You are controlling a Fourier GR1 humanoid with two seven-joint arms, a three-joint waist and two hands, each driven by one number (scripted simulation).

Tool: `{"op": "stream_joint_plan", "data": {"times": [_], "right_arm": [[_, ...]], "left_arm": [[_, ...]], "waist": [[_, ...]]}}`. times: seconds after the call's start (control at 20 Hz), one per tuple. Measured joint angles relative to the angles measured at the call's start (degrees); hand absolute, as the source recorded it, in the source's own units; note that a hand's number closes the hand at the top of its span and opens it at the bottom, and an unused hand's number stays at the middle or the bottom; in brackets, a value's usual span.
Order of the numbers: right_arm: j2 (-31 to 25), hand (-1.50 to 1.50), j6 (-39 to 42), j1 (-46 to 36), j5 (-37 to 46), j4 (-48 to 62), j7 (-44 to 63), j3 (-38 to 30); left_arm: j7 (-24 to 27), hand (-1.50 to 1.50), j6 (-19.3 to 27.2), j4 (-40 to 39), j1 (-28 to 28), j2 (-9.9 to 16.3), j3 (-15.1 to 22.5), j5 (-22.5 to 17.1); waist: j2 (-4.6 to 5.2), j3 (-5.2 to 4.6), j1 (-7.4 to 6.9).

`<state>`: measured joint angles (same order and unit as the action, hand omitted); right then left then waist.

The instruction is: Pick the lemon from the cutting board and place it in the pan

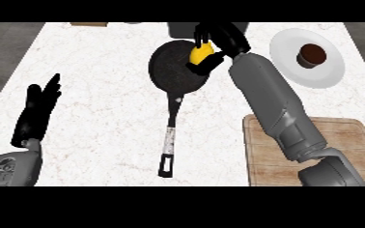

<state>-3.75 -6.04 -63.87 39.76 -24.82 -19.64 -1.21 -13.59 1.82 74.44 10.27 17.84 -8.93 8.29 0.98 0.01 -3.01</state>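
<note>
The right hand (217,46) curls round the lemon (200,54), holding it over the pan (175,67) toward its 2 o'clock rim. The board (342,140) lies at 4 o'clock from the pan, partly under the right forearm. The step in hand looks like the release. To do it well, the lemon should come toward the pan's centre, away from the rim, and go low before the fingers part, so it settles rather than rolls out. The long handle (170,135) points to 6 o'clock, well apart from the hand. A plate (321,77) with a dark cup (312,55) sits at 3 o'clock; withdraw without sweeping it. The left hand (37,108) rests at 8 o'clock, fingers straight and holding nothing.
</note>
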Motion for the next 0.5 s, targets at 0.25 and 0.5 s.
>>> {"op": "stream_joint_plan", "data": {"times": [0.25,0.5], "right_arm": [[2.6,1.5,-4.2,-3.2,-0.5,7.5,0.7,-0.2],[3.4,1.5,-5.1,-4.2,-1.5,12.5,-0.9,-0.2]], "left_arm": [[-0.1,0.0,-0.3,-1.0,2.0,-0.3,0.5,0.2],[0.3,0.0,-0.5,-0.8,2.4,-0.8,1.3,0.7]], "waist": [[0.62,-0.01,-1.53],[1.05,0.02,-2.93]]}}
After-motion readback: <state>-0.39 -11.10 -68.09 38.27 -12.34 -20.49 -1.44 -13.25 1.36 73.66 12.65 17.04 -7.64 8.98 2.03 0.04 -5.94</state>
